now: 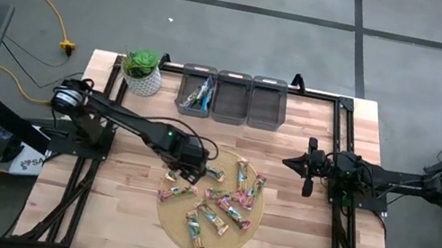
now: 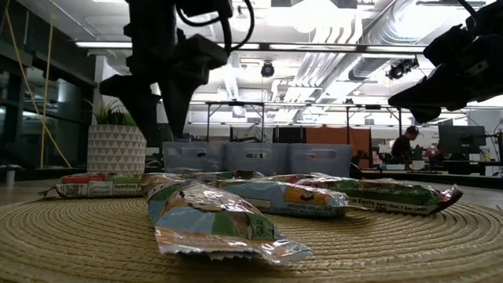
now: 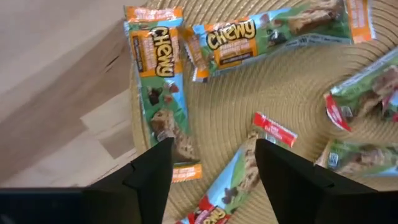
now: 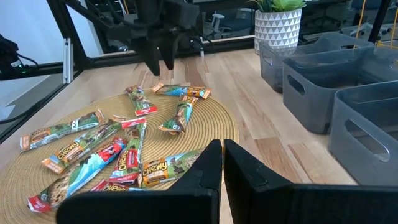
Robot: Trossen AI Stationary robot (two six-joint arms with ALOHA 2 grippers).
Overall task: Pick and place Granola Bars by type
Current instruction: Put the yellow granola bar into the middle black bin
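We see the left gripper (image 1: 186, 171), fingers apart, hanging over the round mat's (image 1: 223, 240) left edge above the scattered granola bars (image 1: 225, 202), while the right gripper (image 1: 308, 166), fingers together, waits beside the mat over bare table (image 1: 292, 237).

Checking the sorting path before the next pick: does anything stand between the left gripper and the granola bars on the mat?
Nothing visible does. The left gripper hangs open over the mat's edge, with a granola bar lying uncovered under its fingers.

Glossy foil Granola Bars (image 1: 235, 207); coarse woven mat (image 1: 176, 226); wood table (image 1: 291, 246).
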